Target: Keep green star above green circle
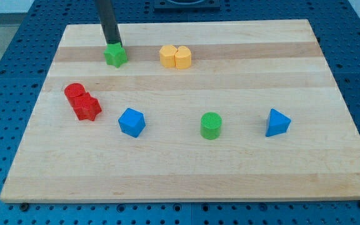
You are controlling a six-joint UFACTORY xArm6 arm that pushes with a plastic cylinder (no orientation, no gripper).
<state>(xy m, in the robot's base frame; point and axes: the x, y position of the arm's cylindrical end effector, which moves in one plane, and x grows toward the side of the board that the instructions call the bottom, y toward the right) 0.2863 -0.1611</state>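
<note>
My tip [112, 43] touches the green star [115, 55] at its 12 o'clock side; there are no jaws, just a rod. The green circle [210, 125] sits far off at 4 o'clock. I think pushing slowly toward 3 o'clock would line them up.

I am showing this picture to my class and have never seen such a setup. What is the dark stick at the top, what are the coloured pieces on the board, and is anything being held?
The stick is a robot arm's pushing rod; it has no jaws, so nothing is held. My tip rests at the top edge of the green star. One camera looks down on the wooden board. Also there: two yellow blocks touching, a red cylinder against a red star, a blue cube, a green cylinder (the task's circle), and a blue pyramid-like block.
</note>
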